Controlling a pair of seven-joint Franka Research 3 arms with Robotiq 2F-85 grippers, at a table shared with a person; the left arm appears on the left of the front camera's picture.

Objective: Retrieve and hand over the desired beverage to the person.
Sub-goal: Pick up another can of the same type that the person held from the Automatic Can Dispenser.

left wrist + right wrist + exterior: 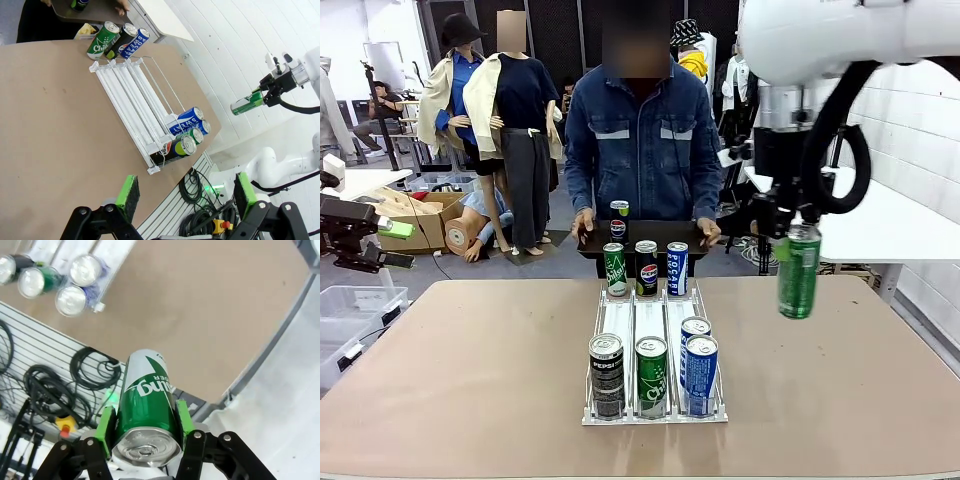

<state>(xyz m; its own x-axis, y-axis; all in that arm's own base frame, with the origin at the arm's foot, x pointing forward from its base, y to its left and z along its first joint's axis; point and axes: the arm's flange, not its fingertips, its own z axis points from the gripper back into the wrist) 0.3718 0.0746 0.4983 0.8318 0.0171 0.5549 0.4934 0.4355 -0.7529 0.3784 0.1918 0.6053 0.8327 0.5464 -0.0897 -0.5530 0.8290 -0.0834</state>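
The green can (pixel 799 271) hangs in my right end effector (pixel 792 232), top end up in the grip, its body pointing down toward the bench (pixel 470 360). In my right wrist view the green pads (pixel 105 426) press both sides of the can near its lid, so the jaws are closed firmly on it. It is lifted well clear of the bench surface, out to the right of the white rack (pixel 654 345) and apart from every other can.

The rack sits mid-bench with three lanes. At its near end stand a black Pepsi can (pixel 606 375), a green can and two blue ones; at its far end stand three more, green, dark and blue.

Beyond the rack the person (pixel 642 150) in the blue denim jacket stands at the far side, both hands resting on a dark tray (pixel 645 238) that already carries one small can (pixel 619 221).

My left end effector (pixel 185 199) hovers off the near left of the bench, jaws spread wide and holding nothing.

As I judge it, the retrieval is done: the drink is out of the rack and secure. What is left is the handover itself, carrying the can across toward the person and releasing it to a hand or the tray.
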